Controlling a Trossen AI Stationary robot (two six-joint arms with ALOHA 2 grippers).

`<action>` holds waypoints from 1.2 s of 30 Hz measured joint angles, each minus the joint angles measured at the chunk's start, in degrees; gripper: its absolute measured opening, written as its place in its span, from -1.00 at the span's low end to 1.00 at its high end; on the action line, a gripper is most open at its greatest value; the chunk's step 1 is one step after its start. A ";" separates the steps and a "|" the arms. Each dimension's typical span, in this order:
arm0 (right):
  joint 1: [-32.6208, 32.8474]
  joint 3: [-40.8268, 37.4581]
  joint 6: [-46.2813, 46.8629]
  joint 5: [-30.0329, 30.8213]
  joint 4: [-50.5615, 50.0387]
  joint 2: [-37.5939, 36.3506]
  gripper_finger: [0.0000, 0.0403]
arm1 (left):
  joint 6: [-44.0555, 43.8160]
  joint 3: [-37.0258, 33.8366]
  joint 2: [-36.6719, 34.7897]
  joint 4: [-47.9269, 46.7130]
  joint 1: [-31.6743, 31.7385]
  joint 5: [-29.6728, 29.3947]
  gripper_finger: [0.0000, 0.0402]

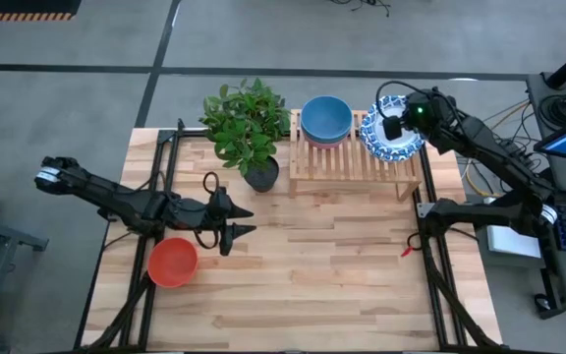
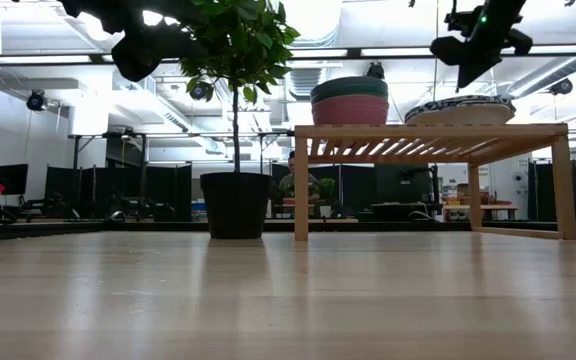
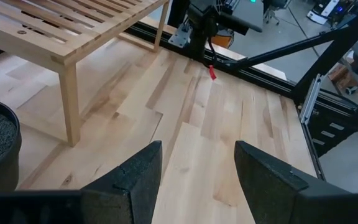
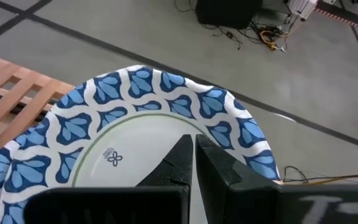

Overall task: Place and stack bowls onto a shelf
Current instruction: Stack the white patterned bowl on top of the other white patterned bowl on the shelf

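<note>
The wooden slat shelf [image 1: 357, 157] stands at the table's far side. On its left part sits a stack of plain bowls [image 1: 325, 118], blue on top with pink below; it also shows in the low view [image 2: 350, 100]. A white plate with a blue-patterned rim [image 1: 386, 146] rests on the shelf's right end [image 2: 460, 108]. My right gripper [image 4: 194, 146] is shut and hovers just above this plate [image 4: 129, 155], clear of it in the low view. A red bowl [image 1: 173, 262] sits on the table at the near left. My left gripper [image 1: 251, 222] is open and empty beside it, well above the table [image 3: 197, 168].
A dark plant pot [image 1: 260, 173] with a leafy plant [image 1: 247, 118] stands just left of the shelf, between my left gripper and the bowls. Bare tabletop [image 1: 342, 265] lies in front of the shelf. Black frame rails [image 1: 430, 265] run along both table sides.
</note>
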 joint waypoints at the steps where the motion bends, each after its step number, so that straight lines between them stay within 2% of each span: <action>1: 0.00 -0.12 0.00 -0.04 0.39 -0.02 -0.96 | 0.00 0.00 0.00 0.00 0.02 0.00 -0.08; 5: 0.00 -0.36 0.53 -0.48 0.55 -0.03 -0.96 | 0.10 0.00 0.00 0.00 0.01 0.00 -0.08; 10: 0.00 -1.86 0.96 -7.13 4.32 0.37 -0.96 | 1.48 0.00 -0.03 0.00 0.05 0.01 -0.08; 16: 0.11 -3.74 0.88 -10.24 8.80 0.44 -0.96 | 2.28 0.00 -0.03 0.01 0.07 0.00 -0.08; 19: 0.13 -3.56 -0.67 -7.13 11.84 0.44 -0.96 | 2.74 0.00 -0.03 0.02 0.07 0.00 -0.08; 22: 0.09 -2.59 -2.72 -0.21 13.82 0.92 -0.96 | 3.95 0.00 -0.03 0.36 0.07 -0.02 -0.08; 28: 0.00 -3.32 -3.96 5.31 14.16 4.08 -0.96 | 5.42 0.00 -0.07 0.87 0.07 -0.04 -0.08; 36: -1.05 -3.46 -2.66 5.88 14.31 9.98 -0.96 | 5.25 0.00 -0.07 1.01 0.07 0.00 -0.08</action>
